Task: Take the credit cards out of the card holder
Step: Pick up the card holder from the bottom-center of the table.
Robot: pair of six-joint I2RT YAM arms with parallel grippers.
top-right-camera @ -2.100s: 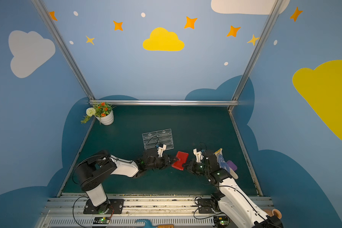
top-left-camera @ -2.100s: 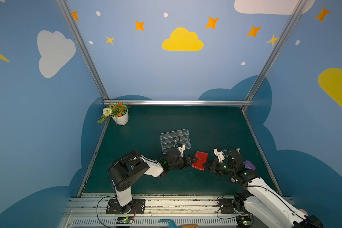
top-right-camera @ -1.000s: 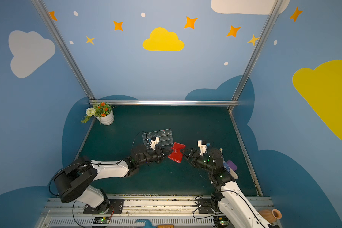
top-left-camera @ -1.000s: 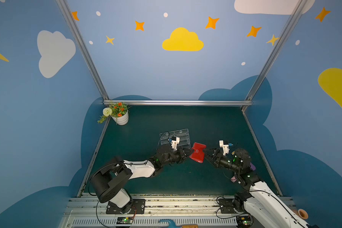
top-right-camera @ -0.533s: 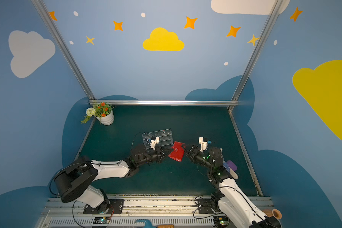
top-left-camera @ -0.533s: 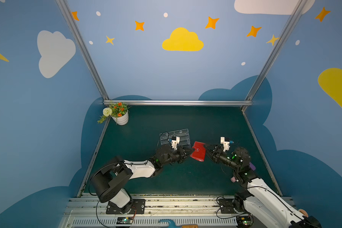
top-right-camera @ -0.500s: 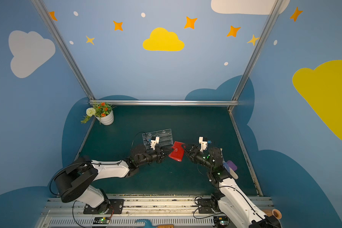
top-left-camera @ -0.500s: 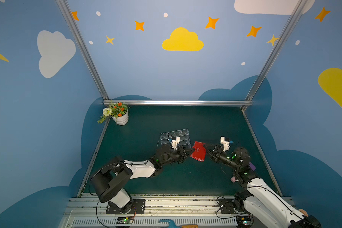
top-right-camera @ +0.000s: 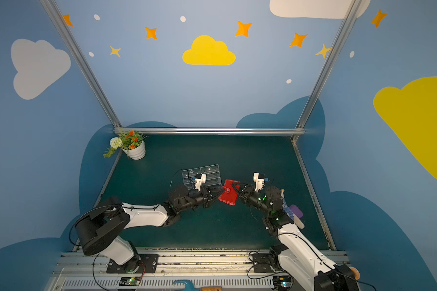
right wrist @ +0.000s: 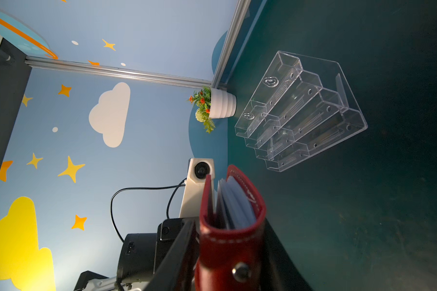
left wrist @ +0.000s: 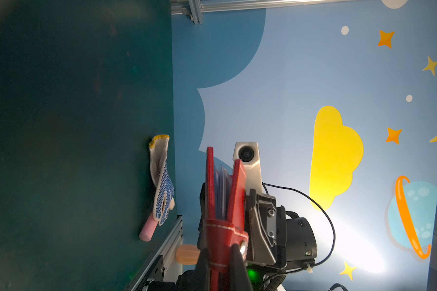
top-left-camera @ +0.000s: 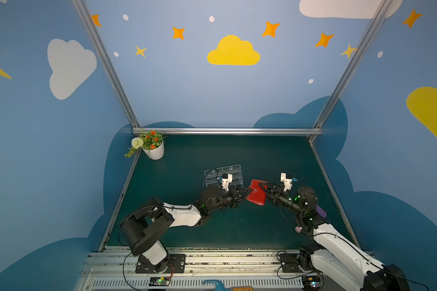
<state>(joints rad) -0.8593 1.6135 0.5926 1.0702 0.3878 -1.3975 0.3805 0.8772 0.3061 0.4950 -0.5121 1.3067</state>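
The left gripper (top-left-camera: 248, 192) is pinched tight on one edge of the card holder (top-left-camera: 256, 197), which hangs above the table (top-left-camera: 237, 231) between both grippers (covers slightly parted, sleeves (right wrist: 235, 201) showing). The right gripper (top-left-camera: 263, 191) straddles the opposite edge; we cannot tell whether it grips. Behind stands a clear acrylic stand (top-left-camera: 223, 173), farther back a flower pot (top-left-camera: 154, 152).

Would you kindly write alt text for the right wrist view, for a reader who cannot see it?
A red leather-like card holder fills the foreground, seen edge-on and slightly open, with clear-grey plastic sleeve pages fanned between its covers. Beyond it, a clear acrylic tiered stand and a white ribbed pot of flowers sit on the dark green table.
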